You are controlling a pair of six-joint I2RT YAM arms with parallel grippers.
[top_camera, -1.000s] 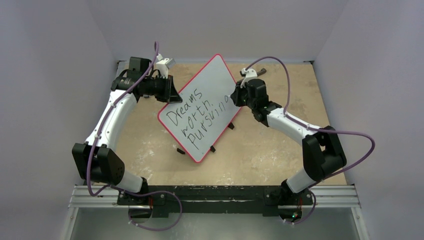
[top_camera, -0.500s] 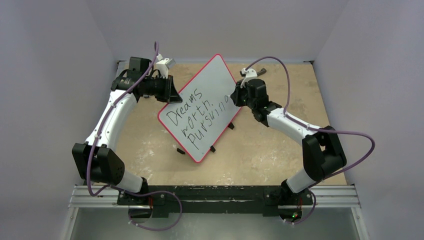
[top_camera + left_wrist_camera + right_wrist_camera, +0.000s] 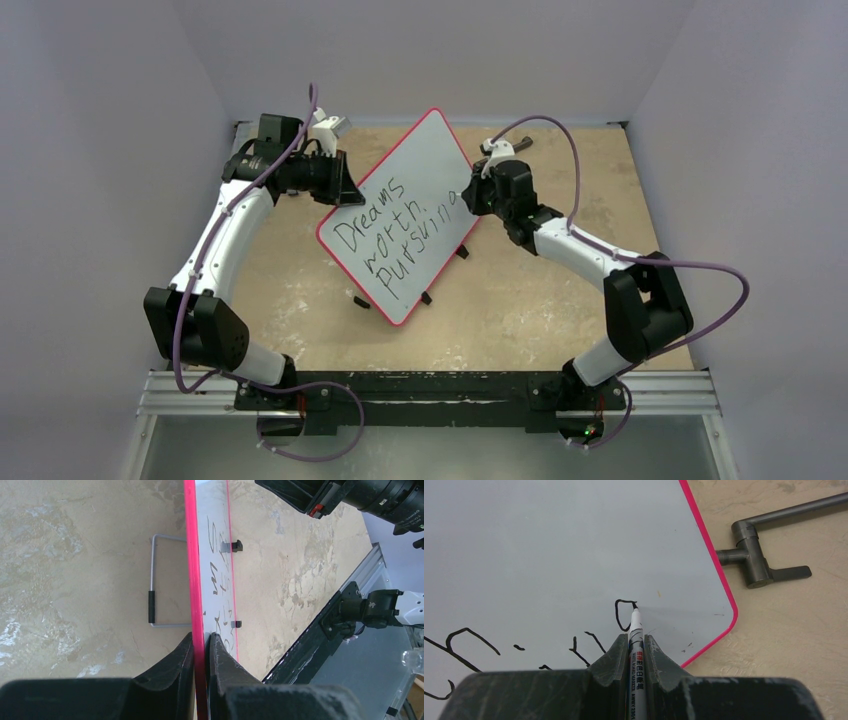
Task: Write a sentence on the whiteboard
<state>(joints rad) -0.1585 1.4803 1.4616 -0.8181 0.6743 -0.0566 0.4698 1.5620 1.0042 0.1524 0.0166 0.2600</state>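
Tan tabletop point(image 3: 300, 290): your L gripper point(image 3: 201, 641) pinches whiteboard point(image 3: 425, 165) rim; R gripper point(image 3: 634, 639) clamps marker point(image 3: 636, 630), tip at last letter's 1 o'clock in sentence point(image 3: 616, 611), wrist cam only.

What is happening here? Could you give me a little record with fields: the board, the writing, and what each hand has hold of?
board: whiteboard, red rim, turned diagonally on the table
writing: sentence in black, three lines, "Dreams worth pursuin", last letter unfinished
left hand: shut on the whiteboard's red rim
right hand: shut on a marker, tip at the loop of the last letter
also there: wire stand beside the board; grey metal tool past its corner
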